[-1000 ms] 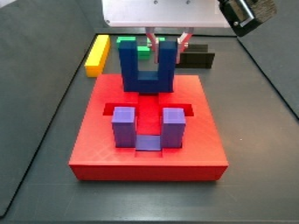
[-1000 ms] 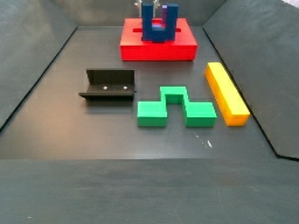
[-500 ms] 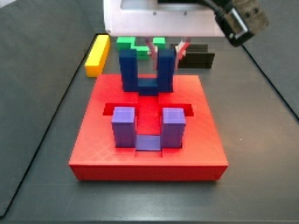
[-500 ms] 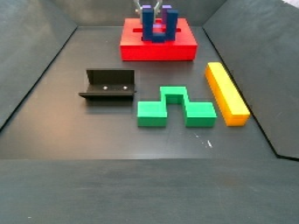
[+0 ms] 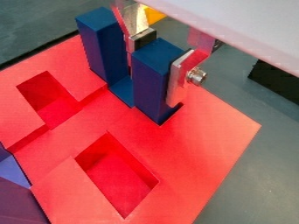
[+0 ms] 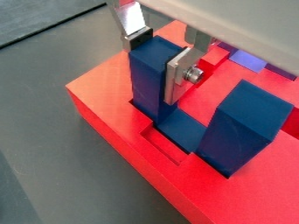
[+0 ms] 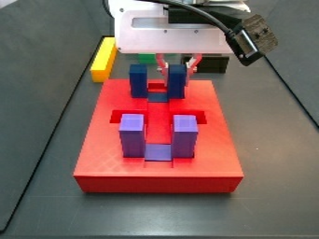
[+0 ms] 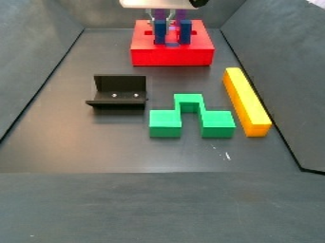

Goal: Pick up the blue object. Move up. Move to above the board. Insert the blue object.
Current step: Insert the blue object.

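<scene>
Blue object seated prongs-up in a far-end recess of the board, base sunk below the red surface, so insertion looks nearly done. Gripper directly above, fingers closed narrowly on one prong. Purple block already slotted in the near recess.

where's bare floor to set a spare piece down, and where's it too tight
Free: the near floor in front of the fixture and green block, and the strip left of the fixture. Crowded: the board, where the hand grips the blue object, and the gap between green block and yellow bar.
</scene>
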### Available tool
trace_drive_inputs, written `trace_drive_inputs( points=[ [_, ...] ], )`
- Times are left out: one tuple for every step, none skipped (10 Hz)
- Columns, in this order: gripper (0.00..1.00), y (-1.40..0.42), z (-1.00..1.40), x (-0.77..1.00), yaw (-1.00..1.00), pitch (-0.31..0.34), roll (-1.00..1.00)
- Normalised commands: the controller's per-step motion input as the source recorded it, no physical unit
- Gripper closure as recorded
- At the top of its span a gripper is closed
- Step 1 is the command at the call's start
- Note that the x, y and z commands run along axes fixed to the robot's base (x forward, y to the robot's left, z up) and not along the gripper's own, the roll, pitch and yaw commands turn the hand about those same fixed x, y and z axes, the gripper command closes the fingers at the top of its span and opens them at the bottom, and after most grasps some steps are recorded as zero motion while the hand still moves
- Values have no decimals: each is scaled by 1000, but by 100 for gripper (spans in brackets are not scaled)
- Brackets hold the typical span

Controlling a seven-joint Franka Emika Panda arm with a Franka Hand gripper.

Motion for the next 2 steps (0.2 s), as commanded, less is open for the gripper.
trace_drive_inputs(
  points=[
    [100,0,-251,0,0,0,6],
    [100,0,0,0,0,0,0]
  ],
)
